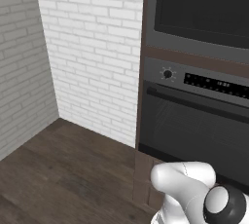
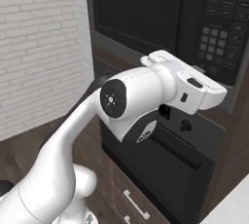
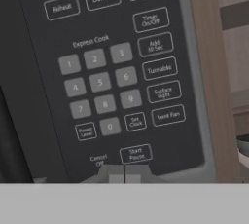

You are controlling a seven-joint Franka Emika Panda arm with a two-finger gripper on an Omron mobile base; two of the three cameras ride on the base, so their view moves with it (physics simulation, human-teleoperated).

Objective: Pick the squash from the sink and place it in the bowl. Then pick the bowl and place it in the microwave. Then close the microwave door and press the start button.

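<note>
The black microwave [image 2: 141, 9] is set in the wall, and its door [image 1: 204, 4] lies flat against the front. To the door's right is the keypad [image 3: 112, 77], with the Start/Pause button [image 3: 135, 154] in the bottom row. My gripper [image 3: 124, 173] is shut with nothing in it. Its joined tips sit just below that button and very close to the panel. In the right base view my white hand [image 2: 194, 89] reaches toward the lower edge of the keypad [image 2: 219, 28]. The squash, the bowl and the sink are out of view.
Below the microwave is a black oven [image 1: 194, 121] with a knob [image 1: 168, 74], a display and a bar handle [image 2: 177, 150]. A white brick wall [image 1: 92, 47] stands to the left above a dark wood floor [image 1: 58, 174]. A drawer [image 2: 133, 203] sits under the oven.
</note>
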